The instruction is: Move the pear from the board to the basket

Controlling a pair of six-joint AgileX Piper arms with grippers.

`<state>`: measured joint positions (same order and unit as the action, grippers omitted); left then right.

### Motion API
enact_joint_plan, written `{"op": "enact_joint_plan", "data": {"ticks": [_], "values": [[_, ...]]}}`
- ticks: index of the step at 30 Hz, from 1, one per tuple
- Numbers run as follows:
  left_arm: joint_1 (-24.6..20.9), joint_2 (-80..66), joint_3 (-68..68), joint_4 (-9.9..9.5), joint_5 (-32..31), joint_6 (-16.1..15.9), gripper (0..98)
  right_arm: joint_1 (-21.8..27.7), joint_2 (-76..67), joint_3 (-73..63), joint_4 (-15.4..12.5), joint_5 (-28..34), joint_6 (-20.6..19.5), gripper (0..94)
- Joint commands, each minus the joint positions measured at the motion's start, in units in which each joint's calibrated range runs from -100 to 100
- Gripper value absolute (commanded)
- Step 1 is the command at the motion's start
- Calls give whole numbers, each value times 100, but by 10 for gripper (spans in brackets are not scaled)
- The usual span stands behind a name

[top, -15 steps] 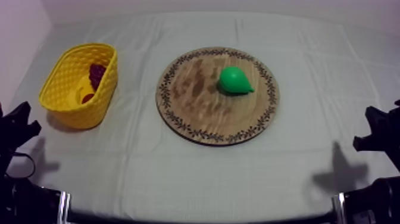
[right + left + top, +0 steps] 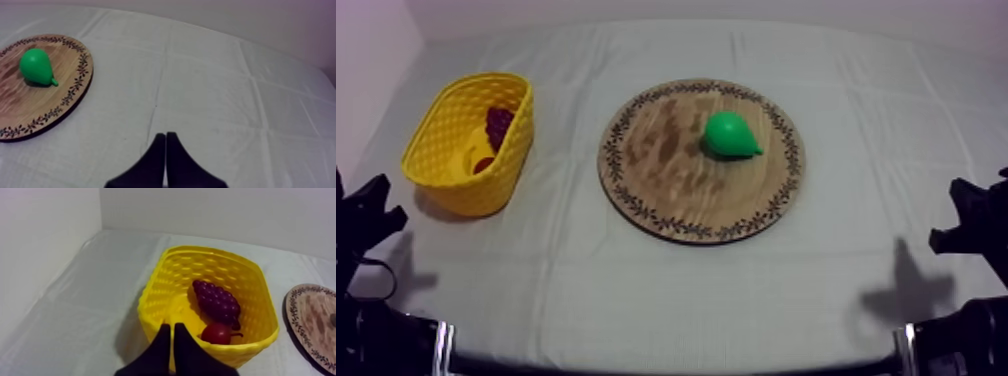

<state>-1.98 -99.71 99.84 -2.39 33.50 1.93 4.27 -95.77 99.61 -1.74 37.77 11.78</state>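
Both your left gripper and right gripper sit closed and empty, well off the wooden board; open wide before descending, then straddle the pear at its belly on that board.

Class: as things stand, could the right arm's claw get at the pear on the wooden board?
Probably yes: the pear lies uncovered on the board, with only bare cloth between it and the right claw.

pear on wooden board | yellow basket well apart, left
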Motion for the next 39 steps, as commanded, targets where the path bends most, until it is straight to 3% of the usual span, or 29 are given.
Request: {"op": "enact_joint_plan", "data": {"ticks": [1,7,12,20,29,39], "values": [[14,-3,-41,-6,12,0,0,1,1,5,1,-3,1,5],[233,7,-363,-256,391,259,0,1,1,5,1,-3,1,5],[366,352,-1068,-289,555,415,0,4,1,5,1,-3,1,5],[342,1680,-2599,-35,586,350,0,9,1,5,1,-3,1,5],[523,3452,-4342,273,684,-14,0,9,1,5,1,-3,1,5],[1209,5646,-6747,316,1266,-204,0,9,1,5,1,-3,1,5]]}}
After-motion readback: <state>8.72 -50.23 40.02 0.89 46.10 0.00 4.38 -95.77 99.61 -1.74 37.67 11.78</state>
